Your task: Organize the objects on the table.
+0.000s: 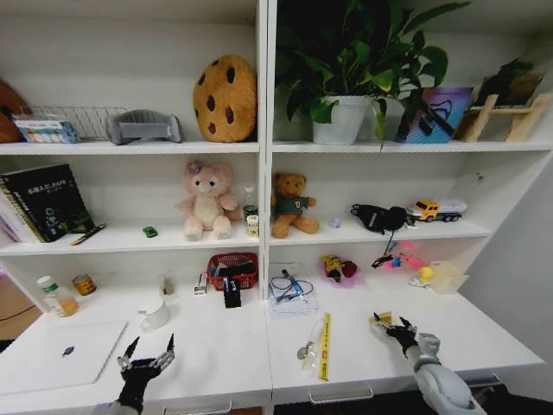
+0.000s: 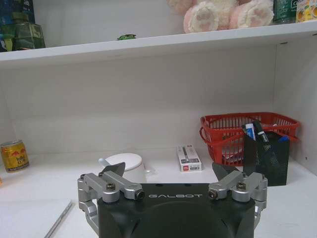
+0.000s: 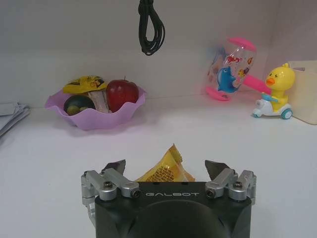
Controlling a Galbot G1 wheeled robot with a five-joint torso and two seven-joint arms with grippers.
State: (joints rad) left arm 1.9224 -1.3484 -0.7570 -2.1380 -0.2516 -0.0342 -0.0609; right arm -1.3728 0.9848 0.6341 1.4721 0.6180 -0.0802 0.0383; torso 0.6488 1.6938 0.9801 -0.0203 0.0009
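Laptop (image 1: 65, 353) lies closed at the table's (image 1: 225, 363) left front corner; its edge (image 2: 58, 218) shows in the left wrist view. The jar (image 1: 54, 296) stands behind it near a can (image 1: 84, 284). The toy car (image 1: 150, 232) sits on the shelf above, left of the pink plush (image 1: 207, 203).

Left gripper (image 1: 149, 358) hovers over the table just right of the laptop, jaws spread and empty. Right gripper (image 1: 391, 327) hovers at the table's right, jaws released and empty, with a yellow snack packet (image 3: 166, 169) directly ahead between the jaw tips.

Risks:
- Left gripper: descent may strike the laptop edge or the mug (image 1: 156, 314), both near.
- Right gripper: the packet is thin and crinkly; a shallow closure would likely slip off or push it across the smooth top.
- The ruler (image 1: 325, 346) and bag (image 1: 309, 344) lie near the front edge; a sweep could knock them off.

View differences:
- Left wrist view resolves pens (image 2: 257, 133) in a black holder (image 2: 265, 158) before the red basket (image 2: 237, 134); the head view shows them too small to separate.
- Right wrist view shows the packet's position between the jaws; the head view shows it largely behind the gripper.
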